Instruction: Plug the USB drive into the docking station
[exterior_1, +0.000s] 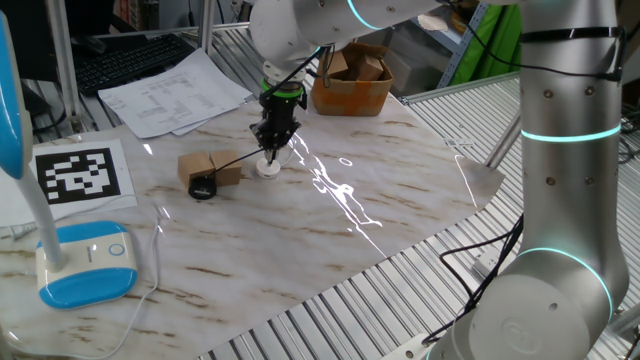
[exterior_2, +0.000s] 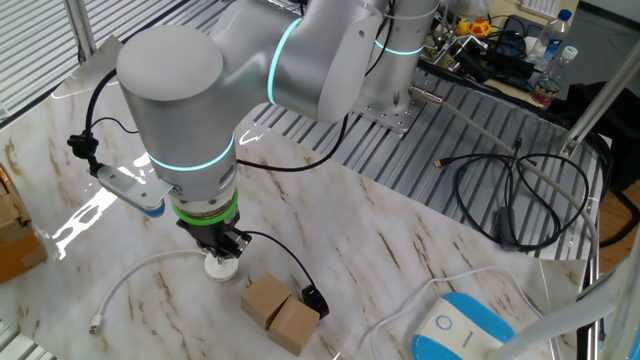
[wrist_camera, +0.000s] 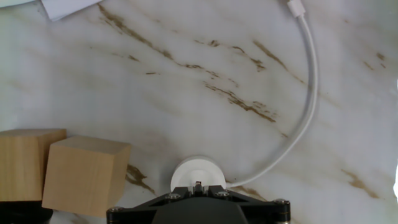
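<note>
The docking station (wrist_camera: 196, 172) is a small white round disc on the marble table, right under my gripper (wrist_camera: 198, 186). It also shows in one fixed view (exterior_1: 267, 168) and in the other fixed view (exterior_2: 220, 266). The gripper (exterior_1: 273, 147) (exterior_2: 224, 248) points straight down and is shut on the USB drive (wrist_camera: 198, 185), a tiny dark plug held at the disc's top. Its thin black cable (exterior_1: 236, 161) runs to the black puck (exterior_1: 203, 187) (exterior_2: 314, 300) beside the tan blocks. Whether the plug touches the disc is hidden by the fingers.
Two tan blocks (wrist_camera: 84, 175) (exterior_2: 281, 311) lie just beside the disc. A white cable (wrist_camera: 304, 112) curves away from the disc. A blue-and-white lamp base (exterior_1: 85, 265) and a marker card (exterior_1: 80, 173) stand to the side; papers (exterior_1: 175, 90) and a cardboard box (exterior_1: 352, 82) are behind.
</note>
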